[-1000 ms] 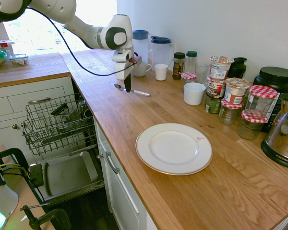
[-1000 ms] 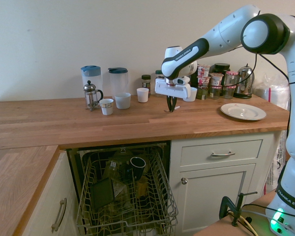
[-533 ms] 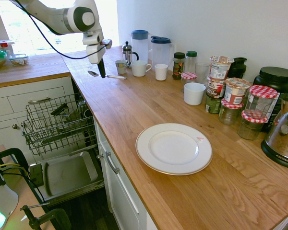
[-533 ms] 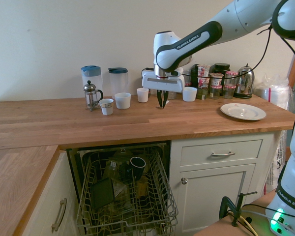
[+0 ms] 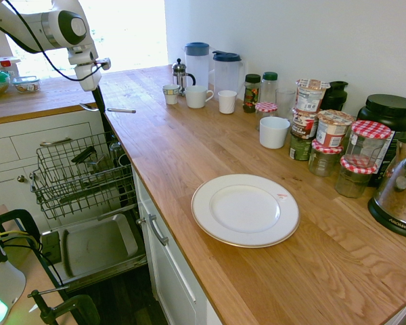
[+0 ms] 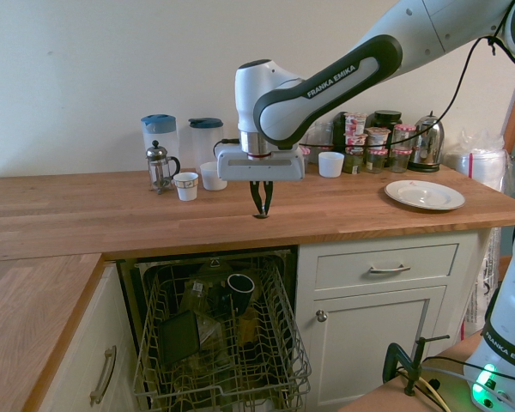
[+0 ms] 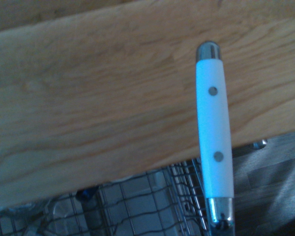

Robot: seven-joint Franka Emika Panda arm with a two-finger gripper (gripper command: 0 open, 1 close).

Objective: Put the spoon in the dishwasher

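Silver spoon (image 5: 108, 109) pinched level in my closed pincer (image 5: 99, 107); slackening above the dishwasher (image 5: 78, 176) edge risks dropping it on the worktop (image 5: 189, 156).

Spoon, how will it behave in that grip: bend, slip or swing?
Probably stiff: the spoon sticks out level from the gripper without sagging. It may pivot, since it seems pinched near the bowl, with the long handle free on one side. Its smooth, shiny metal likely makes it slippery.
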